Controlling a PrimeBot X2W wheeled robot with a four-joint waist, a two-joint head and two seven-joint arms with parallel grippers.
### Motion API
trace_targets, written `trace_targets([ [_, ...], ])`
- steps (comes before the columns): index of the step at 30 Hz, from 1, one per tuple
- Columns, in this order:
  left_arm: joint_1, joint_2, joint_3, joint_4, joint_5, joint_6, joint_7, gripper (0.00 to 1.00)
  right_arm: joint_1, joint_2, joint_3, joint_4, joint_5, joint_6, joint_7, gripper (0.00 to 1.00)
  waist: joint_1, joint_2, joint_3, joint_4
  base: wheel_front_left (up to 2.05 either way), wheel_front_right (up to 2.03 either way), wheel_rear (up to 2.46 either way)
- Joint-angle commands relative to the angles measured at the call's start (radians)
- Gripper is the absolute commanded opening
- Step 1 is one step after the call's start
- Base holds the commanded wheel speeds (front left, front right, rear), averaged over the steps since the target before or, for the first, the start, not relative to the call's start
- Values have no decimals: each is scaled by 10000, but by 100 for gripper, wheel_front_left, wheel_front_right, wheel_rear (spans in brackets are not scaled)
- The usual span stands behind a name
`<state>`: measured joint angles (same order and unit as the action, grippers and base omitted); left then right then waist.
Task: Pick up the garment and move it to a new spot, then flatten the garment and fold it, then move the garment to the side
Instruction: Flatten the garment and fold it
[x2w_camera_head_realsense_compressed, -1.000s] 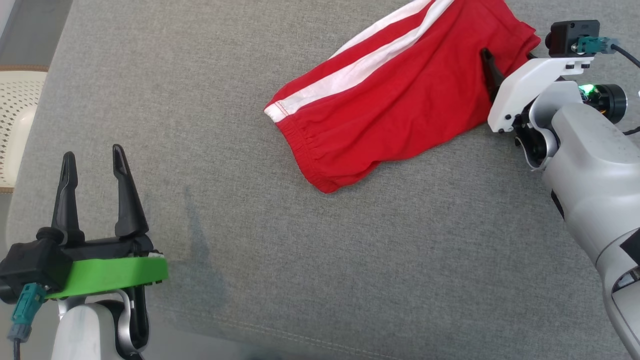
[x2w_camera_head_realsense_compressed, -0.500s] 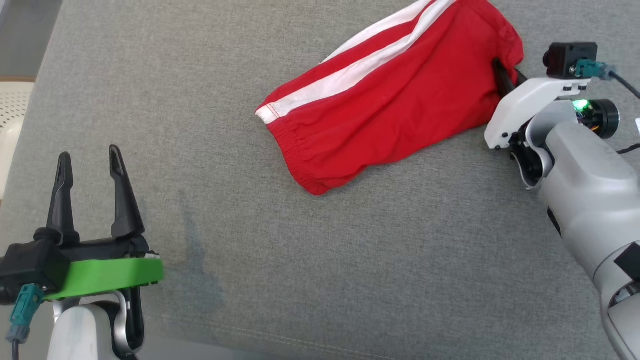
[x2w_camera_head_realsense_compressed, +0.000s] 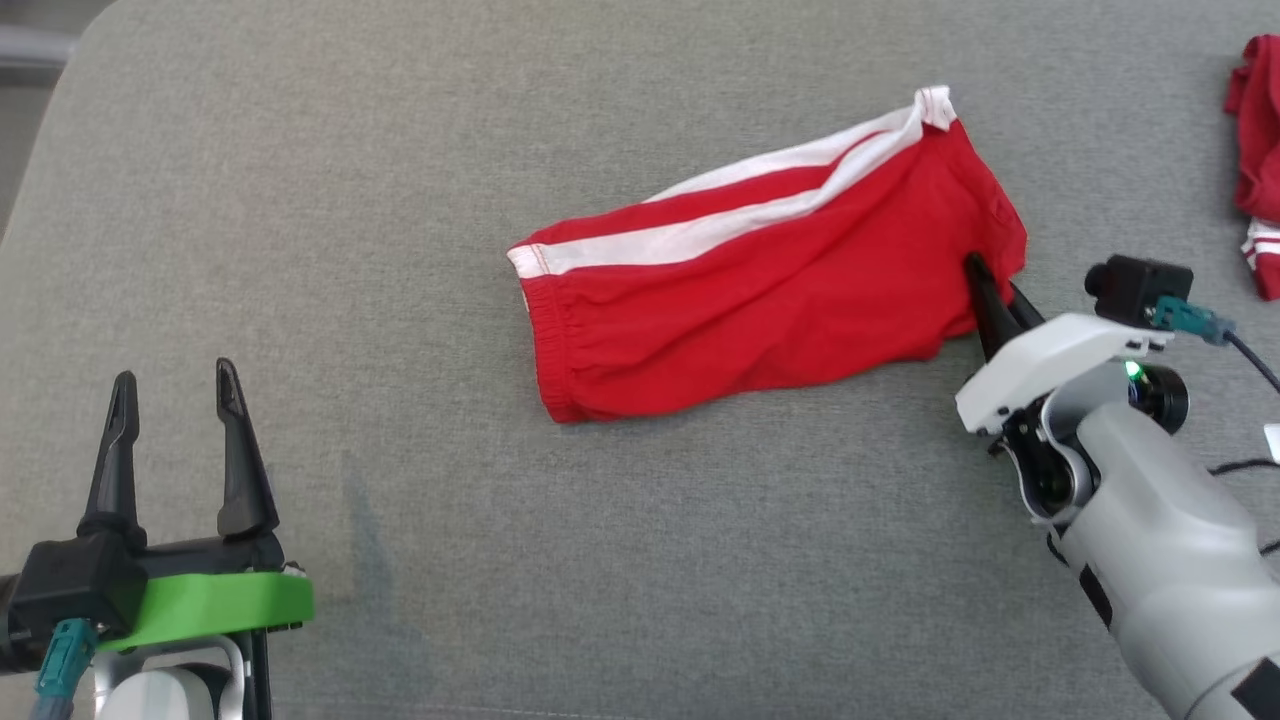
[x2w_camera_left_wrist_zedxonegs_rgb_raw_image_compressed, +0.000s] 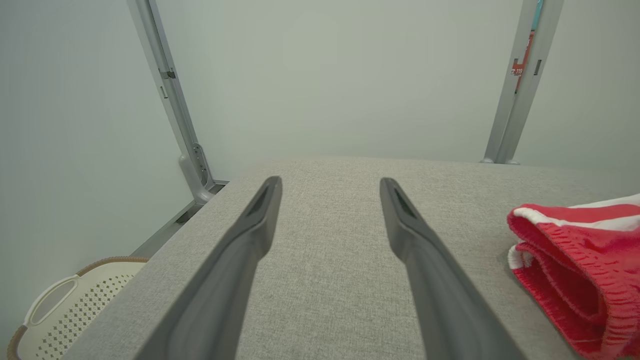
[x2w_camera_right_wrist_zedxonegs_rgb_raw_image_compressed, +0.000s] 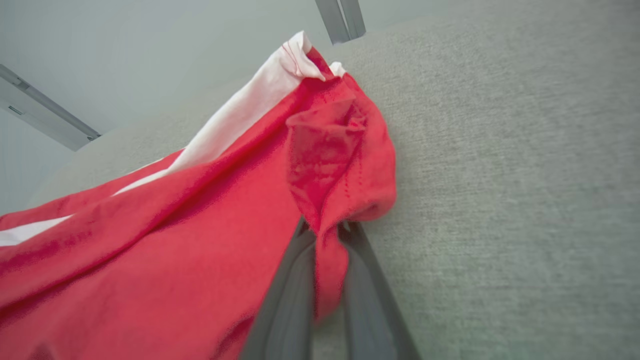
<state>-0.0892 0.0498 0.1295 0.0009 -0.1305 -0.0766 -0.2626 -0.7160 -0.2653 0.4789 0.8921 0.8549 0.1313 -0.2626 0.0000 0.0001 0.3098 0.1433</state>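
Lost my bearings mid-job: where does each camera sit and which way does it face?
Head view: on the head, looking down on the grey pad; red shorts mid-frame, open left gripper lower left, right gripper shut on the shorts' right end.
Left wrist view: along its spread fingers, across the pad toward a pale wall; basket lower left.
Right wrist view: along its closed fingers, pinching red cloth.
Shared: head and left wrist views both show the shorts' waistband.

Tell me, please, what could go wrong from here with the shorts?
The right gripper pinches only a small fold at the edge of the shorts, so it may slip out. With the left gripper open and away, the shorts may bunch when dragged. Another red garment lies to the right; the two could tangle.
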Motion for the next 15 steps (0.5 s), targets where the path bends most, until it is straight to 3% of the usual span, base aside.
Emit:
trace_targets([
  [1,256,19,93,-23,86,-18,-18,100,570,-52,-333,-330,-143,-12,-17,0,0,-1,-533,-574,0,0,0],
  [6,468,21,229,-34,353,-101,-18,100,2394,60,-1832,-1648,-326,-12,-19,0,0,-1,-750,-912,0,0,0],
  [15,671,21,302,36,503,-167,-18,100,4563,459,-3620,-3149,-1030,-12,-21,0,0,-1,-918,-1309,0,0,0],
])
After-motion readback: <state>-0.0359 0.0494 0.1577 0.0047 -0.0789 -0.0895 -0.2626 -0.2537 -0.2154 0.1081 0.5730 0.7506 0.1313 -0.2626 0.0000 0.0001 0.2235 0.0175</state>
